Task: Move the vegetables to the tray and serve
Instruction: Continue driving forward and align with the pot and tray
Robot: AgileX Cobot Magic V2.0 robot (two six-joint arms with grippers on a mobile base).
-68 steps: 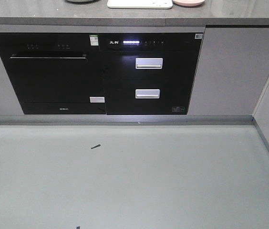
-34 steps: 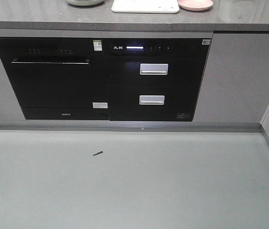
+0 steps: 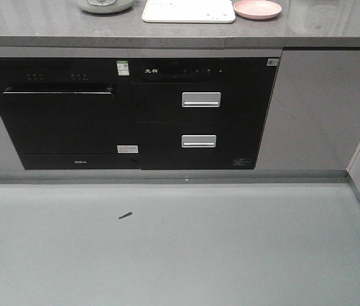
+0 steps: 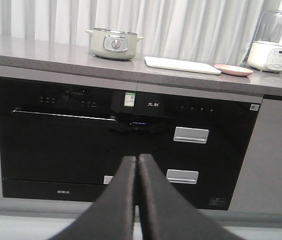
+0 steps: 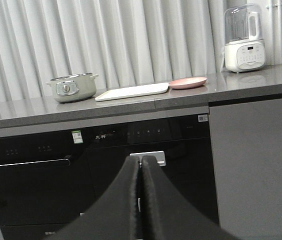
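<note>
1. On the grey countertop (image 3: 52, 29), the tray (image 3: 188, 11) lies flat. It is cream-white with rounded corners and sits directly above the black drawer unit (image 3: 199, 137).
2. Just to the right of the tray is a round pink plate (image 3: 257, 9). The front view shows no gap between them.
3. To the left of the tray, and apart from it, stands a pale pot (image 4: 114, 43) with a dial on its front and a lid on top.
4. At the far right of the countertop, well apart from the plate, stands a white blender (image 5: 244, 40) with a clear jug. Pale curtains (image 5: 131, 40) hang behind it.
5. Under the countertop, a black appliance (image 3: 59, 121) with a long bar handle fills the left side. The drawer unit beside it has two silver handles (image 3: 200, 99), one above the other.
6. The left gripper (image 4: 136, 158) has its dark fingers pressed together with nothing between them. It points at the cabinet front, below counter level.
7. The right gripper (image 5: 141, 159) is closed the same way and holds nothing. It also faces the drawer unit.
8. The grey floor (image 3: 231, 255) has a small black strip (image 3: 126, 215) on it.
</note>
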